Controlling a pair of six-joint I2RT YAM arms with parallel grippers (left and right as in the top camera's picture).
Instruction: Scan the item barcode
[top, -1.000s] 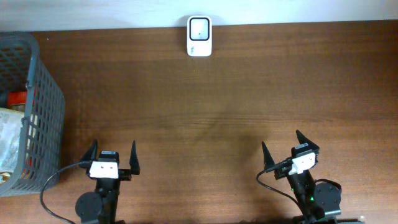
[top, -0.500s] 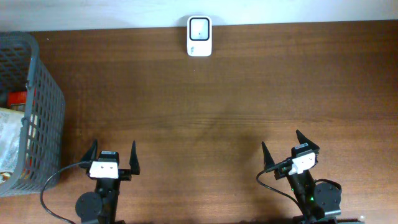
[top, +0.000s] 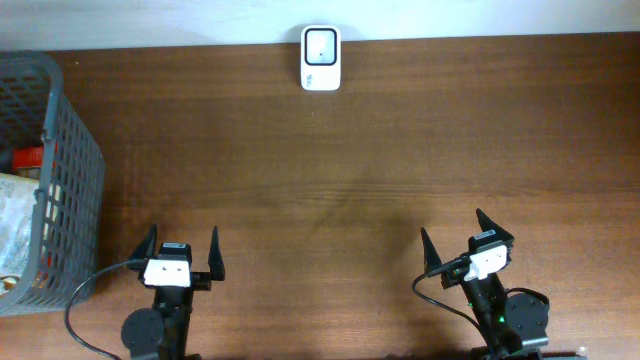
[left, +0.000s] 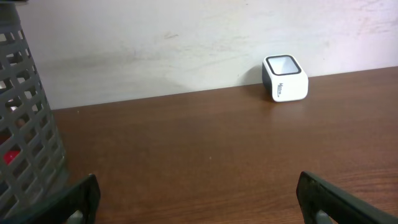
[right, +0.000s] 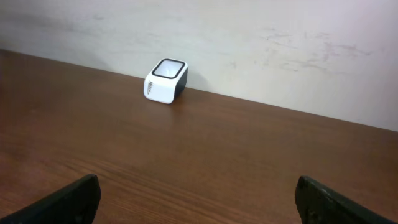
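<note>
Left tool (top: 182, 246) and right tool (top: 453, 236) gape empty at the near edge of the worktop (top: 400, 150), so nothing's begun: the item (top: 14, 215) lies in the grey basket (top: 72, 160), well apart from the scanner (top: 321, 58) by the wall.

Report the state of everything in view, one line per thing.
Scanner, window facing up, at the back, untouched.
Basket, upright at the left, holding items.
Left gripper, fingers open, empty.
Right gripper, fingers open, empty.
</note>
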